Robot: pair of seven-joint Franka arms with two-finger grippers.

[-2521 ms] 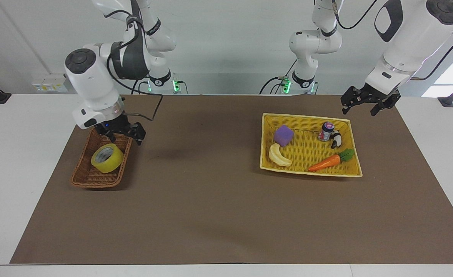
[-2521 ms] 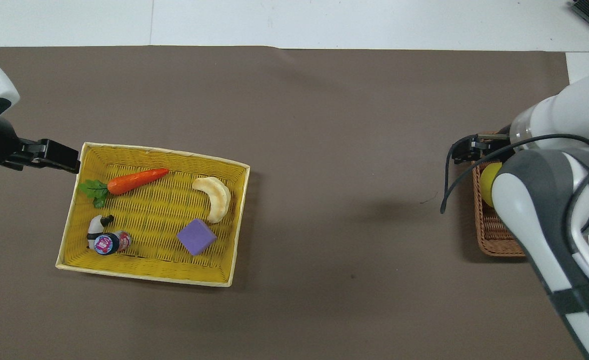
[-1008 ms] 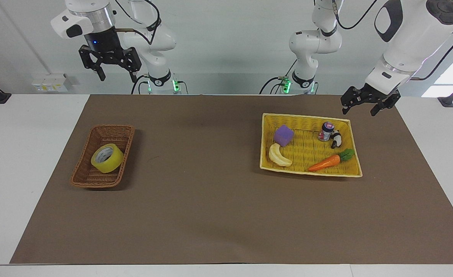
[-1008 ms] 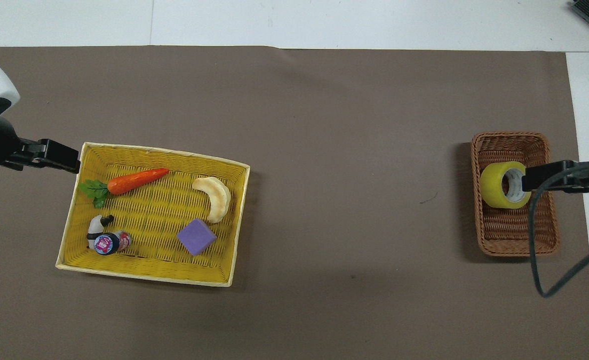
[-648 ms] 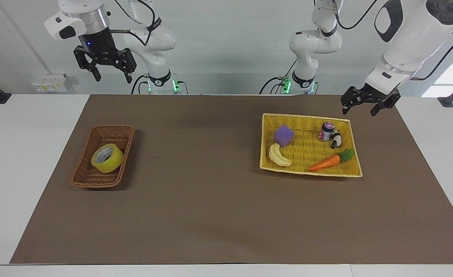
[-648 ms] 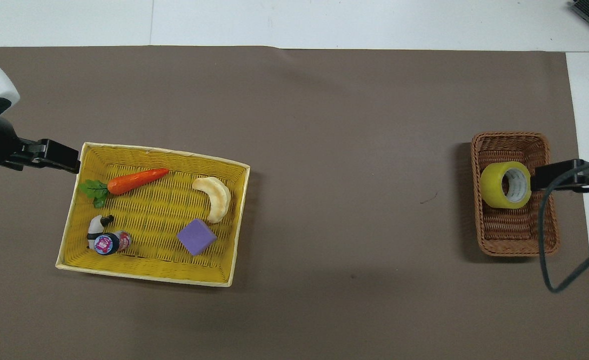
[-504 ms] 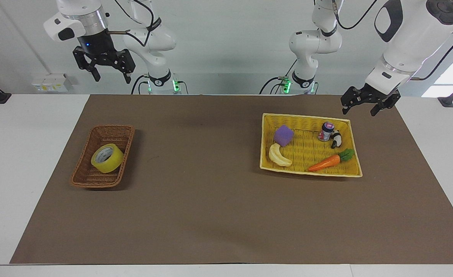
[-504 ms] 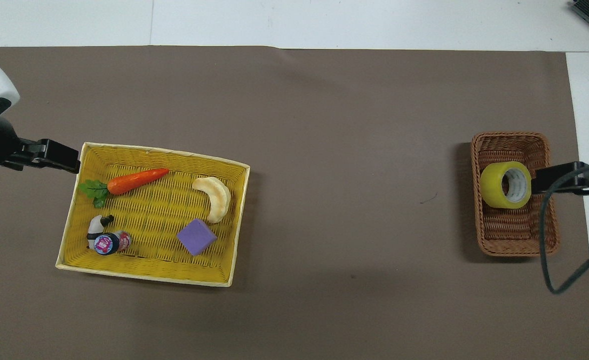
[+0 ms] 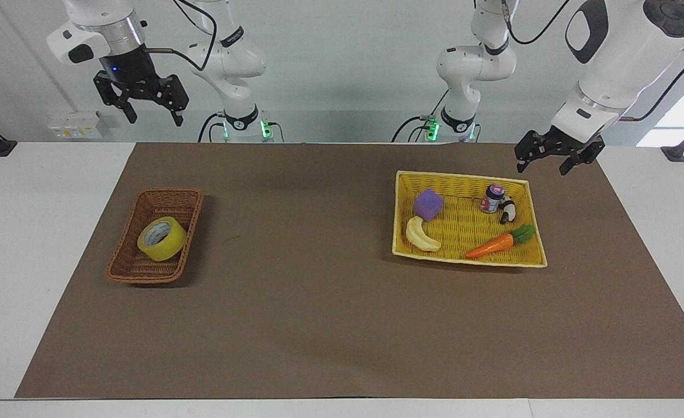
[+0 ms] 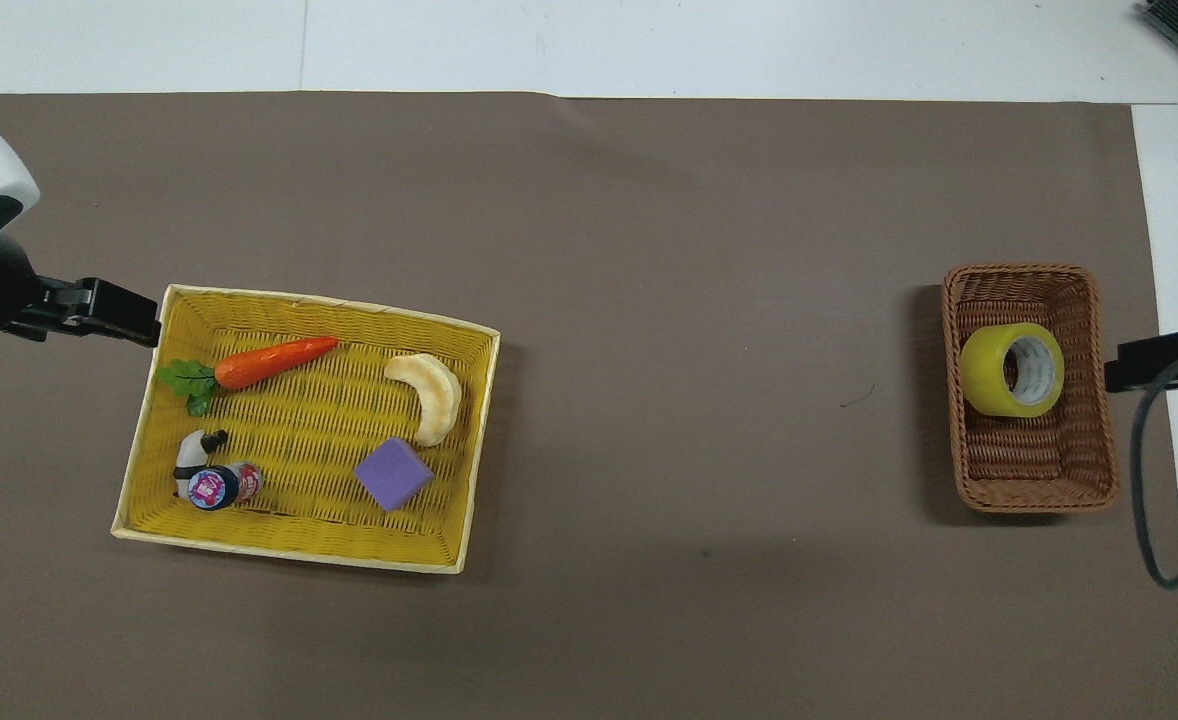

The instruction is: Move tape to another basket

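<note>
My right gripper raised high above bench edge at my right arm's end, fingers spread, empty. Tape lies below it, farther out, inside brown basket, tilted, core axis slanting up toward my right arm's bench edge. Right arm clearly nearer. My left gripper waits, spread, over mat beside yellow tray corner. Judgement: tape already placed; nothing left to grasp.
</note>
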